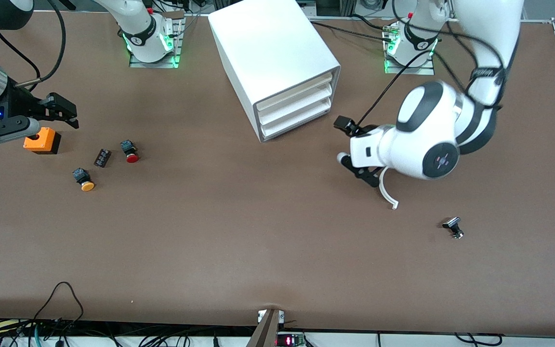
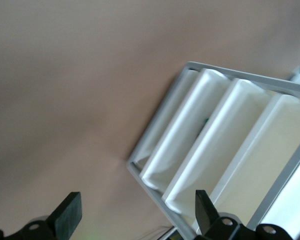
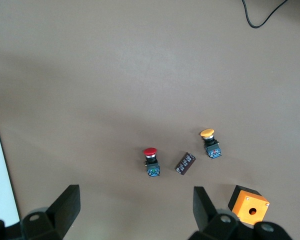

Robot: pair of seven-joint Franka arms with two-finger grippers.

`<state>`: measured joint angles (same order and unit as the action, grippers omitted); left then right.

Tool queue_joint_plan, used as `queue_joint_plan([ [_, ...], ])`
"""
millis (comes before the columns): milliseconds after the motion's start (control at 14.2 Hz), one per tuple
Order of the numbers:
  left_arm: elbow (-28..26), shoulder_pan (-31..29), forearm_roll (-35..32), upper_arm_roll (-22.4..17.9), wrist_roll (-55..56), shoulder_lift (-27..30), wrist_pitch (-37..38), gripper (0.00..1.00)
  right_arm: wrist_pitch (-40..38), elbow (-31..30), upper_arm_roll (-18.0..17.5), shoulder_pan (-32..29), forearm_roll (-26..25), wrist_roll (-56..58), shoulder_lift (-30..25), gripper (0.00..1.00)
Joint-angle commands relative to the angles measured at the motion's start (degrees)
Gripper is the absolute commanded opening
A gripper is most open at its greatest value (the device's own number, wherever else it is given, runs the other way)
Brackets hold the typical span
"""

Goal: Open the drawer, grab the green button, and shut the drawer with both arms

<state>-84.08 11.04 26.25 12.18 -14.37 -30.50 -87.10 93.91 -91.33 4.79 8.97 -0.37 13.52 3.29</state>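
Note:
The white cabinet (image 1: 272, 53) stands at the table's robot side, its front turned toward the left arm's end. All three tray drawers are pushed in; the lowest drawer (image 1: 297, 123) sits just above the table. The green button is hidden. My left gripper (image 1: 349, 146) is open and empty, well above the table in front of the drawers. The left wrist view shows its fingertips (image 2: 69, 212) spread wide, with the cabinet's front frame (image 2: 152, 187) just ahead. My right gripper (image 1: 65, 113) is open and empty, over the orange box at the right arm's end; it also shows in the right wrist view (image 3: 135, 200).
An orange box (image 1: 42, 140), a red-capped button (image 1: 130, 152), a small black block (image 1: 102, 158) and a yellow-capped button (image 1: 84, 179) lie near the right arm's end. A white curved piece (image 1: 387, 192) and a small black part (image 1: 453, 227) lie near the left gripper.

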Motion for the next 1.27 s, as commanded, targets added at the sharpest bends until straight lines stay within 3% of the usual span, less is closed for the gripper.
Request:
queue_joint_plan([
  [0,2.86,-0.23,5.02,0.21,-7.31,-4.82,1.50,1.00,-1.18,1.69,-0.04,-0.10,-0.60,0.10,0.67,1.00],
  [71,2.86,0.47,5.56,0.21,-14.03,-6.66,1.50,1.00,-1.18,1.69,0.05,-0.10,-0.60,0.10,0.67,1.00],
  [353,2.86,2.57,9.61,0.21,-22.78,-10.62,1.50,1.00,-1.18,1.69,0.05,-0.10,-0.60,0.10,0.67,1.00],
  [1201,2.51,8.56,13.73,0.21,-34.22,-19.68,-5.36,1.00,-1.18,1.77,0.05,-0.10,-0.60,0.10,0.67,1.00],
])
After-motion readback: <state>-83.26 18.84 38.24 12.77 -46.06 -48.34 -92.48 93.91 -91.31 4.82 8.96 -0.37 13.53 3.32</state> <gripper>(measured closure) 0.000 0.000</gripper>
